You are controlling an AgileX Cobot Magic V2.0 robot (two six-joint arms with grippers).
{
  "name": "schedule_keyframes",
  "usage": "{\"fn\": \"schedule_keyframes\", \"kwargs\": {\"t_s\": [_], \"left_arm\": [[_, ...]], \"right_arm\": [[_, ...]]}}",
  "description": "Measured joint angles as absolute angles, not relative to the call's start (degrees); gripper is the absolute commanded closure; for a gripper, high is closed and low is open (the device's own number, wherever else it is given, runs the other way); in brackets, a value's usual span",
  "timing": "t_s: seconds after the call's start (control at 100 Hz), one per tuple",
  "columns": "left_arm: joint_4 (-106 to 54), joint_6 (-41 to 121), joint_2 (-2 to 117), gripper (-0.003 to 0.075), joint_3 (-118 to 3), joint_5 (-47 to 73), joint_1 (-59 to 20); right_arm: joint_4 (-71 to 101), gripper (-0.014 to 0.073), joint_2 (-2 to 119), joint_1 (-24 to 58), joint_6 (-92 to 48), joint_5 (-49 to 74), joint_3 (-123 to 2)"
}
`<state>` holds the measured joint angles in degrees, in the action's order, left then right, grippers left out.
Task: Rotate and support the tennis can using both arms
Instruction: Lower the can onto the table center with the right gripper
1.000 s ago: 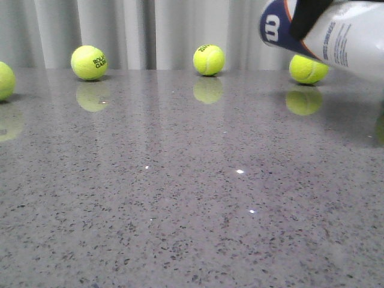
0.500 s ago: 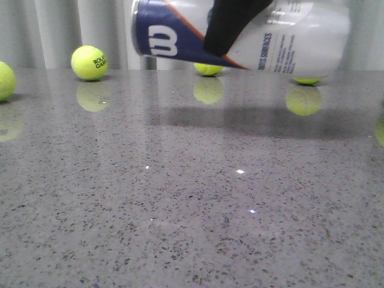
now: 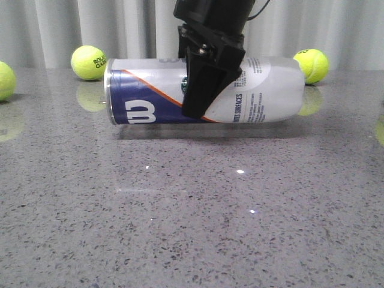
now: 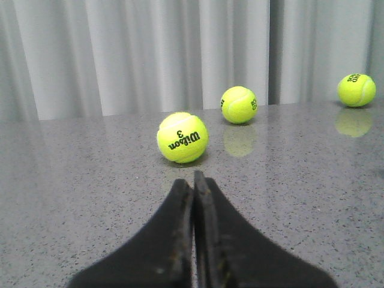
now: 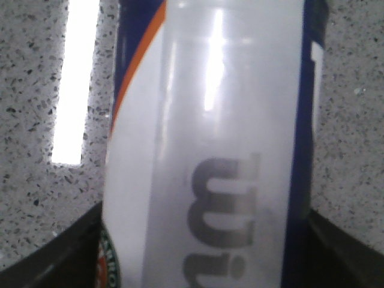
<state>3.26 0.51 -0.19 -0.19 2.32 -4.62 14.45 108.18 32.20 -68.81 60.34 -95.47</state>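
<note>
Now R end effector [image 3: 207, 90] grips tennis can [image 3: 150, 90].

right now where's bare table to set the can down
The whole near half of the table, in front of the can, is bare. The back edge by the curtain is crowded: balls at far left, behind the can's left end, and at its right end.

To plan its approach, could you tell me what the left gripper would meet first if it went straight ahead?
Probably the Wilson 3 tennis ball, almost directly ahead of the shut left gripper, though depth is hard to judge.
</note>
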Motion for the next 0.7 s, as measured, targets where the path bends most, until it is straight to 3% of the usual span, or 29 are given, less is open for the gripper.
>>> {"fn": "schedule_keyframes", "kwargs": {"t_s": [0.1, 0.17, 0.36, 0.7], "left_arm": [[3.3, 0.5, -0.2, 0.0741, -0.2, 2.3, -4.6], [3.3, 0.5, -0.2, 0.0741, -0.2, 2.3, -4.6], [3.3, 0.5, -0.2, 0.0741, -0.2, 2.3, -4.6], [3.3, 0.5, -0.2, 0.0741, -0.2, 2.3, -4.6]], "right_arm": [[14.4, 0.0329, 108.2, 32.2, -68.8, 61.3, -95.5], [14.4, 0.0266, 108.2, 32.2, -68.8, 61.7, -95.5], [14.4, -0.0079, 108.2, 32.2, -68.8, 62.7, -95.5], [14.4, -0.0053, 108.2, 32.2, -68.7, 63.0, -95.6]]}}
